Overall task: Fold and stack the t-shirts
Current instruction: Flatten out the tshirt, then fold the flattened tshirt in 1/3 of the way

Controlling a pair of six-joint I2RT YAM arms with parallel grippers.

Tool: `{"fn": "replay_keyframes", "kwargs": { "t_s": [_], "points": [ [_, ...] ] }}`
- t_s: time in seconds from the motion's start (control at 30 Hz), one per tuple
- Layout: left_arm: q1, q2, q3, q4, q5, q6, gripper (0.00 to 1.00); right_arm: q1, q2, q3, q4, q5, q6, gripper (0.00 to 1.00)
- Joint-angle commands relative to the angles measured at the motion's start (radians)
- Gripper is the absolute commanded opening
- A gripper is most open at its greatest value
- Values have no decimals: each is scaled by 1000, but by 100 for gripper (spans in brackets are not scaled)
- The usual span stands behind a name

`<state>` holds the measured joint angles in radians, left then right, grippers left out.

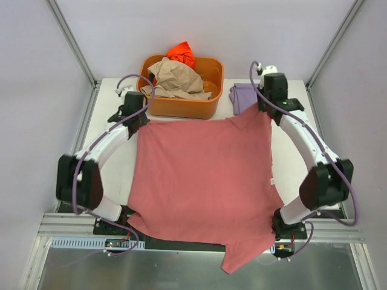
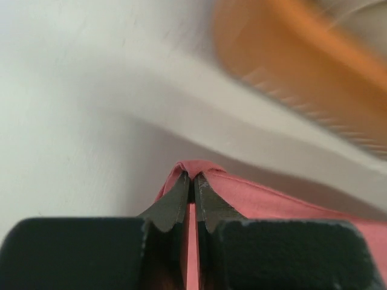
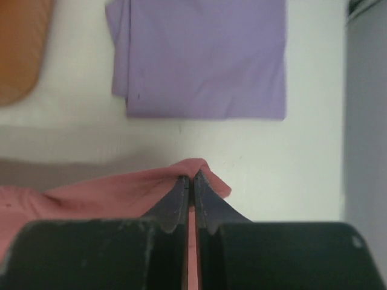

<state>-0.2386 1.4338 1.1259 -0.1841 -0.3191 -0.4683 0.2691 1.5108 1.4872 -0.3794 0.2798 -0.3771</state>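
Between both pairs of jaws sits pinched cloth: the left gripper (image 2: pixel 193 176) and right gripper (image 3: pixel 192 175) are clamped on the rose-red shirt (image 1: pixel 205 181) at its 2 far corners. This grip likely serves to stretch it flat across the table (image 1: pixel 121 175) for folding. Beyond them lie a folded purple shirt (image 3: pixel 199 57) and an orange tub (image 1: pixel 181 107).

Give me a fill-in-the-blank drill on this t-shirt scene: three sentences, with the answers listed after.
1. The left gripper and the right gripper are both ____ on the rose-red t-shirt.
2. The folded lavender t-shirt lies nearest the ____ gripper.
3. The tan t-shirt and the bright orange t-shirt lie ____ the orange tub.

Answers: shut; right; inside.
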Motion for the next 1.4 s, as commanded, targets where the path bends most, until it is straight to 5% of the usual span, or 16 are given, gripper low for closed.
{"fn": "replay_keyframes", "kwargs": {
  "t_s": [0.0, 0.33, 1.37],
  "points": [
    [41, 164, 1, 94, -22, -52, 0, -11, 75, -68, 143, -79, 127, 0],
    [76, 375, 89, 94, 78, -70, 0, -10, 221, -47, 100, -108, 173, 0],
    [79, -12, -228, -63, 58, -148, 0, 28, -271, -372, -409, -254, 308, 5]
  ]
}}
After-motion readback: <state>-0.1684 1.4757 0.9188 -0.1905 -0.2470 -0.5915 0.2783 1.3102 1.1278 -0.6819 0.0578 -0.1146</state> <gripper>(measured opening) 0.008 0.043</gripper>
